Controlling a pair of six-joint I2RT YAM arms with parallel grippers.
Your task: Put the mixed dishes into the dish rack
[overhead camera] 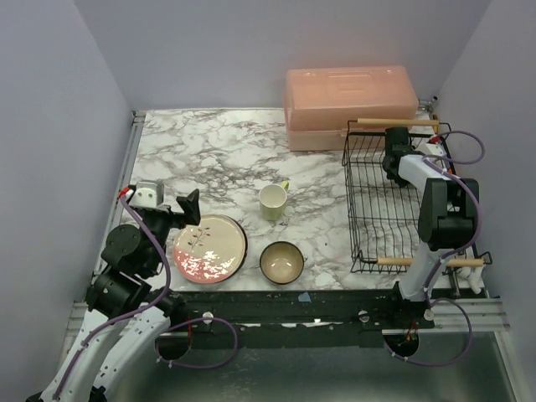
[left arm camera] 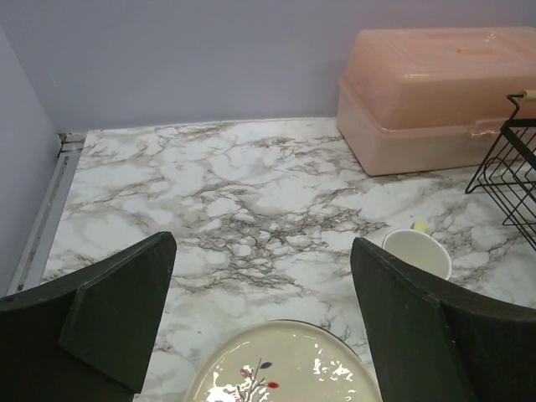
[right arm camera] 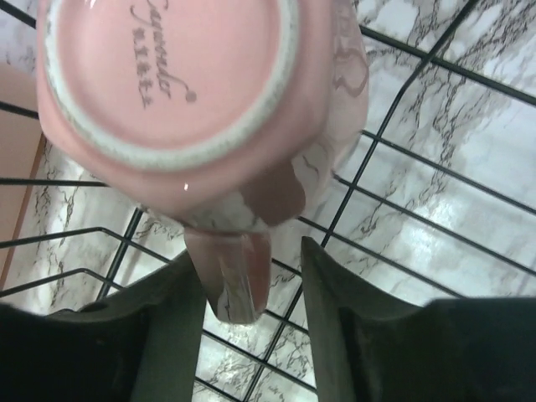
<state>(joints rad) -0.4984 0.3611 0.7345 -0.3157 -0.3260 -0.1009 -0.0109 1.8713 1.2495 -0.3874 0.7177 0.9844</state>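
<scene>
The small pink cup (right arm camera: 167, 75) lies bottom-up inside the black wire dish rack (overhead camera: 349, 201), whose wires (right arm camera: 435, 63) run under it. My right gripper (right arm camera: 247, 251) is open around the cup's handle, with a gap on the right side; from above it (overhead camera: 392, 163) is at the rack's far end. My left gripper (left arm camera: 261, 243) is open and empty over the far edge of the cream-and-pink floral plate (overhead camera: 209, 248). The yellow-green mug (overhead camera: 273, 202) and the bowl (overhead camera: 282, 262) stand on the table.
The salmon-pink lidded box (overhead camera: 350, 105) stands at the back, touching the rack's far end. The rack's corner (left arm camera: 507, 167) shows right of the mug (left arm camera: 417, 251) in the left wrist view. Walls close in on left, back and right.
</scene>
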